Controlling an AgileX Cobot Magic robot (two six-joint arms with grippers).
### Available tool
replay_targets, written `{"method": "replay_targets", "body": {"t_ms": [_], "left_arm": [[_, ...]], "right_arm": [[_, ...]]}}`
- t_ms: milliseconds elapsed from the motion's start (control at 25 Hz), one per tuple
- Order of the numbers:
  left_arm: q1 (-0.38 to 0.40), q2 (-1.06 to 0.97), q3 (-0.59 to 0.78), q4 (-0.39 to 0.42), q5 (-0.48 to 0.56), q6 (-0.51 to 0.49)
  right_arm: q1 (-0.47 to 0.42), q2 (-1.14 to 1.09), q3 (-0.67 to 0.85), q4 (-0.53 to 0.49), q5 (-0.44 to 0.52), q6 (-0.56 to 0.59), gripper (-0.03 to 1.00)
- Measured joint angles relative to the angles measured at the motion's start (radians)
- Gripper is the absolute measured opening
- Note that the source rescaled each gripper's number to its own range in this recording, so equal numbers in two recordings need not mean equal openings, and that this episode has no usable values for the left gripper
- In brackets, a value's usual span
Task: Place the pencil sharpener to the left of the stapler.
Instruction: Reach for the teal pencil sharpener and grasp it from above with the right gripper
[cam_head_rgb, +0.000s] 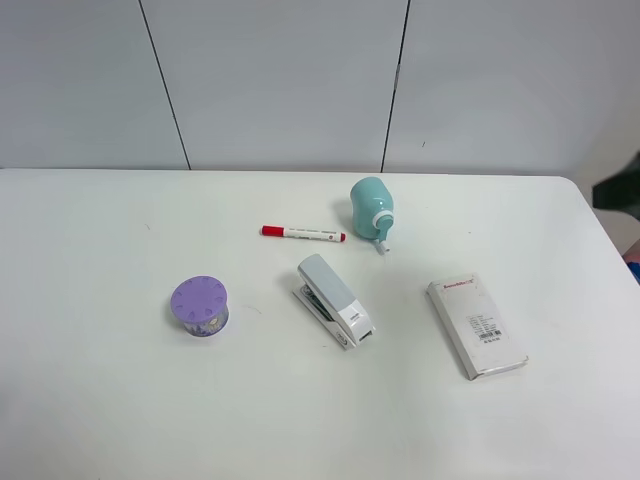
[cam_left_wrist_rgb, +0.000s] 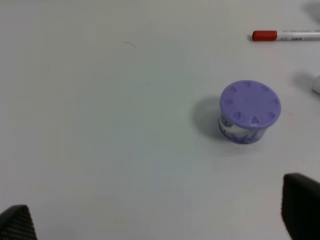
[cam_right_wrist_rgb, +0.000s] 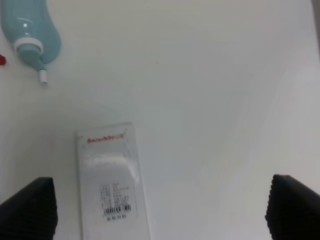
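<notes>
The mint-teal pencil sharpener (cam_head_rgb: 371, 208) lies behind and slightly right of the grey-and-white stapler (cam_head_rgb: 335, 299), which sits near the table's middle. The right wrist view shows the sharpener (cam_right_wrist_rgb: 31, 32) with its white collar and crank, far from my right gripper (cam_right_wrist_rgb: 160, 212), which is open and empty. A dark part of the right arm (cam_head_rgb: 615, 190) shows at the table's right edge. My left gripper (cam_left_wrist_rgb: 160, 220) is open and empty above bare table, short of the purple tub. The exterior view does not show it.
A red-capped marker (cam_head_rgb: 302, 233) lies just left of the sharpener. A purple tub (cam_head_rgb: 199, 305) with a dotted lid stands left of the stapler. A flat white labelled box (cam_head_rgb: 477, 326) lies to the stapler's right.
</notes>
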Motion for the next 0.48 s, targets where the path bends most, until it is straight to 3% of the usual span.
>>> {"method": "replay_targets", "body": {"t_ms": [200, 480], "left_arm": [[0.0, 0.0, 0.0, 0.0, 0.0, 0.0], [0.0, 0.0, 0.0, 0.0, 0.0, 0.0]], "right_arm": [[0.011, 0.344, -0.251, 0.1, 0.006, -0.096, 0.81], [0.147, 0.69, -0.553, 0.092, 0.048, -0.091, 0.81]]}}
